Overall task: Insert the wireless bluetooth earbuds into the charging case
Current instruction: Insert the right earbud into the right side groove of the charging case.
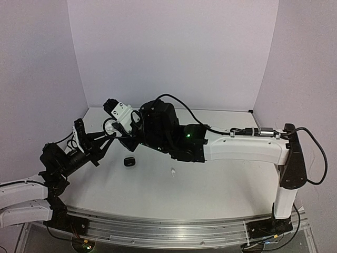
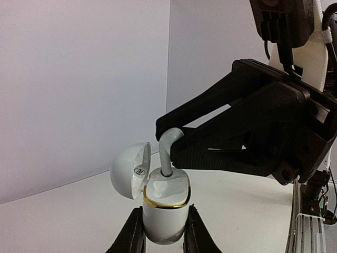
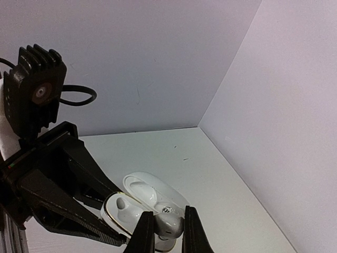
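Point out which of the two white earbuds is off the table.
The earbud pinched in the right end effector, stem down in the open white case; the other earbud lies loose on the table.

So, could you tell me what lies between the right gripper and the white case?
A white earbud, held by the right gripper, stem entering the case: left wrist view.
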### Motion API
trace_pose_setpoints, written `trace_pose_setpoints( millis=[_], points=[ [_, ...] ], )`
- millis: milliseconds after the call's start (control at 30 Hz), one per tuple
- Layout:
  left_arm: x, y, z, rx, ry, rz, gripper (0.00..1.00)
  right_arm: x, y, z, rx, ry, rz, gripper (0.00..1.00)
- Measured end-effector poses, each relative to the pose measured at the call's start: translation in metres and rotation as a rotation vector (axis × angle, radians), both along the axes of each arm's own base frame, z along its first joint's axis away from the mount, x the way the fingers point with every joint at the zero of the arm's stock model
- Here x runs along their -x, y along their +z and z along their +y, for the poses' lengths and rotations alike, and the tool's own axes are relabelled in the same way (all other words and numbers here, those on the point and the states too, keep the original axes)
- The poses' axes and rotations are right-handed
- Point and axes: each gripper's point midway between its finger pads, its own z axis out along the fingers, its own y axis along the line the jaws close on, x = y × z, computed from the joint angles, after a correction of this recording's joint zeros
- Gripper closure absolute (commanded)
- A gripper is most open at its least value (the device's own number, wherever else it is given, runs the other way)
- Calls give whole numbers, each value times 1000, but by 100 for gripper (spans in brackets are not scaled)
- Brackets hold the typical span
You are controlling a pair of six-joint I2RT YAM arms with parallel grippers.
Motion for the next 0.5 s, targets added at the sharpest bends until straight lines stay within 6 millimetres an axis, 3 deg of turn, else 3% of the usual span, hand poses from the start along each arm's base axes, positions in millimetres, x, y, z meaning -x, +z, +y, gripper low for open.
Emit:
trace_pose_setpoints(
  millis=[500],
  points=[
    [1,0,0,1,-5,1,100,0,-3,0,13,-10,5,92]
  ],
)
